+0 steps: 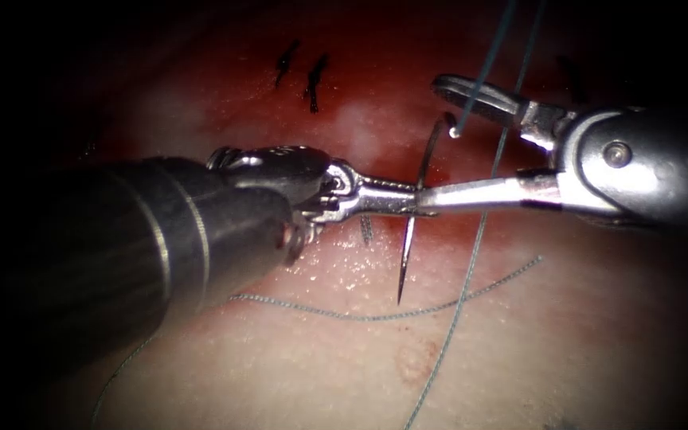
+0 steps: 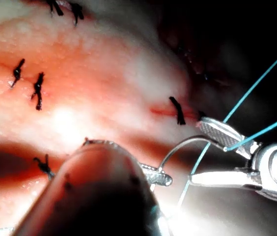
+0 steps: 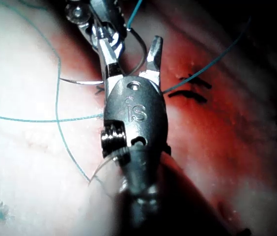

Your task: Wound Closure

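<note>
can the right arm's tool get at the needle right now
Probably yes. The right tool is open, its fingers straddling the needle, which the left tool holds near mid-curve, above the tissue. Thread runs between the open fingers and could get caught.

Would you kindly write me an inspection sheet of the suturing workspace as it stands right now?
Surface: tissue pale, with red fluid around the cut.
Job's things: curved needle free of the tissue, sharp end pointing down; blue thread runs from its blunt end and lies looped across the tissue.
Clutter: dark finished stitches along the cut.
Grippers: left tool shut on the needle near mid-curve; right tool open, one jaw above the needle's blunt end, the other by the left tool's tip, holding nothing.
Cables: nothing seen.
Surroundings: dark beyond the lit tissue.
</note>
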{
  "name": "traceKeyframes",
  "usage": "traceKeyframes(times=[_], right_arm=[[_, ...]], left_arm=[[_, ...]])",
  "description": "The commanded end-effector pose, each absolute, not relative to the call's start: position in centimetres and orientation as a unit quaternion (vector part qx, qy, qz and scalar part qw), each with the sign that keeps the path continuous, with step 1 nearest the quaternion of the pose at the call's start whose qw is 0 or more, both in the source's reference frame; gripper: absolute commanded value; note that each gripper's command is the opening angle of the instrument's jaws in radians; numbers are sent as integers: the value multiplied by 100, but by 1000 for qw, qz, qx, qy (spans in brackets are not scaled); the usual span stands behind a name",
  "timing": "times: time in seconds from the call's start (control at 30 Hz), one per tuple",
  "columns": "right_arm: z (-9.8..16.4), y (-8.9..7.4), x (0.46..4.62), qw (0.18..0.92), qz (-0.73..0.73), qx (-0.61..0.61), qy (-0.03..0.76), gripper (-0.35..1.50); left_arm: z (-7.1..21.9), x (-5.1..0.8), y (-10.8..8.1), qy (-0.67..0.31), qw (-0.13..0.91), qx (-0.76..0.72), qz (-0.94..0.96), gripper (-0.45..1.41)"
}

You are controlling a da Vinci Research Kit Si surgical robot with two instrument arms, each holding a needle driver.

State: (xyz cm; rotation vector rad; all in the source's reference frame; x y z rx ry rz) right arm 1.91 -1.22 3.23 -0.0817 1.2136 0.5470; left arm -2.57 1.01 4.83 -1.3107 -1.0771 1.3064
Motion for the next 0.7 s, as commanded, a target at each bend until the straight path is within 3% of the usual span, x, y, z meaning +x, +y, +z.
traceKeyframes(times=[0.03, 0.1, 0.37, 0.5, 0.57, 0.63, 0.7], right_arm=[[331, -125, 200, 784, 260, -33, 563, 88], [335, -125, 202, 782, 268, -28, 562, 78], [355, -125, 207, 757, 328, 3, 565, 74], [358, -125, 206, 757, 327, 2, 565, 46], [359, -125, 204, 757, 326, 3, 566, 20], [359, -125, 201, 757, 325, 3, 566, 10], [359, -125, 198, 757, 325, 4, 566, -23]], left_arm=[[488, -262, 102, -445, 476, -538, 535, -45], [487, -263, 101, -448, 470, -540, 536, -45], [482, -266, 96, -458, 431, -570, 529, -45], [481, -266, 96, -463, 425, -577, 521, -45], [481, -266, 96, -464, 425, -578, 520, -45], [481, -266, 96, -464, 423, -581, 517, -45], [480, -266, 95, -465, 423, -581, 517, -45]])
